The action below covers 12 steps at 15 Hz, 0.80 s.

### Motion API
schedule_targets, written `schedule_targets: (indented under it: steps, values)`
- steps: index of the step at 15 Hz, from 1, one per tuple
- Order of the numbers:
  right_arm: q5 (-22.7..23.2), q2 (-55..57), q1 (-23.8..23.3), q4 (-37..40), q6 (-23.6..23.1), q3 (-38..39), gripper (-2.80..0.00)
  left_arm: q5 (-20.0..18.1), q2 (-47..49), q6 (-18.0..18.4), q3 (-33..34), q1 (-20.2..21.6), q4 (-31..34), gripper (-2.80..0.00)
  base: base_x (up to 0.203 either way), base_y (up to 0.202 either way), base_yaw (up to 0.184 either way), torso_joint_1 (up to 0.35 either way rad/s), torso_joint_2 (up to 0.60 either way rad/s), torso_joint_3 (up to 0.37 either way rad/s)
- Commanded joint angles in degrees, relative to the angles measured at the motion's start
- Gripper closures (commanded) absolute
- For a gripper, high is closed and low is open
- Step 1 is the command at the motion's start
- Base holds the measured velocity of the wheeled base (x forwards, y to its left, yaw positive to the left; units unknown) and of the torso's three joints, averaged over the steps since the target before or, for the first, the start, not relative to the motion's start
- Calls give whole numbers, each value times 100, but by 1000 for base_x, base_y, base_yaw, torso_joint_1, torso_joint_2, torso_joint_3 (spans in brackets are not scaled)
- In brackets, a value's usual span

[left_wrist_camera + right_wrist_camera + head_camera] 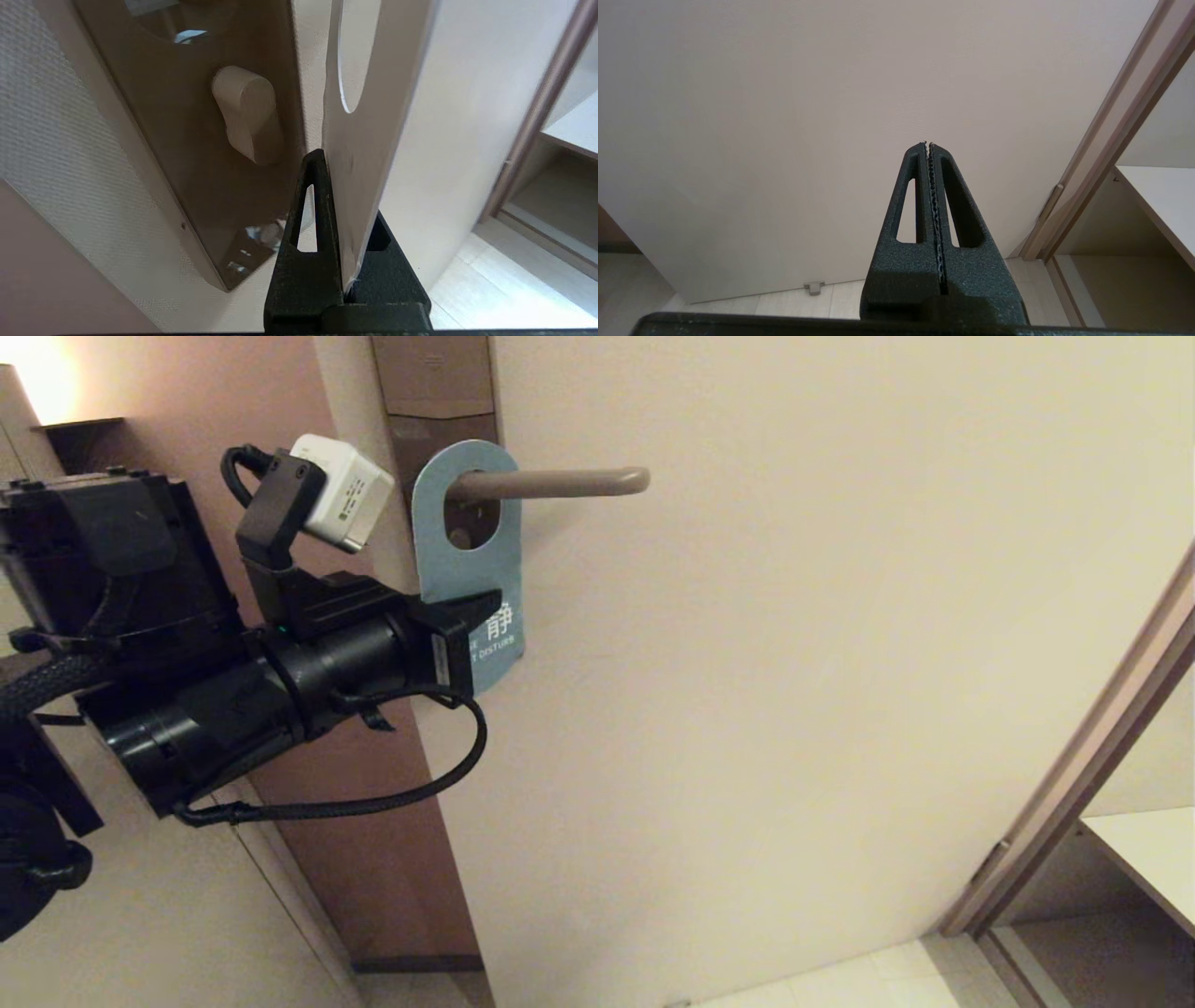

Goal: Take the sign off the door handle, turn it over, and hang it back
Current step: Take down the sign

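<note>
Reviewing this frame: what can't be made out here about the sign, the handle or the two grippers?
- Teal door-hanger sign: head view, left gripper covers part of its lettering.
- Its white face: left wrist view, seen nearly edge-on, no print readable.
- Beige-bronze lever door handle: cut off above the left wrist view's edge.
- Right gripper: outside the head view, so its position there is unknown.

Clamped in the left gripper (343, 261), whose black plastic fingers look grainy and matt, the sign (362, 154) reads as smooth, matt card. Just beside that claw, the lock plate (196, 154) shows glossy, reflective brown metal; the door handle (551, 483) looks satin-smooth.
</note>
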Motion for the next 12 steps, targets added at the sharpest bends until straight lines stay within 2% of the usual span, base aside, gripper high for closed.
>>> schedule_targets:
  steps: [1, 7, 10, 12]
  values:
    - [-1, 0, 0, 2, -2, 2, 0, 40, 86, 18, -60, -9, -16, 0, 0, 0, 0, 0, 0, 0]
    - [-1, 0, 0, 2, -2, 2, 0, 173, 105, 126, -236, -211, -10, 0, 0, 0, 0, 0, 0, 0]
    - [-1, 0, 0, 2, -2, 2, 0, 465, 190, 443, -268, -225, -25, 0, 0, 0, 0, 0, 0, 0]
    - [-1, 0, 0, 2, -2, 2, 0, 518, 257, 454, -334, -300, -25, 0, 0, 0, 0, 0, 0, 0]
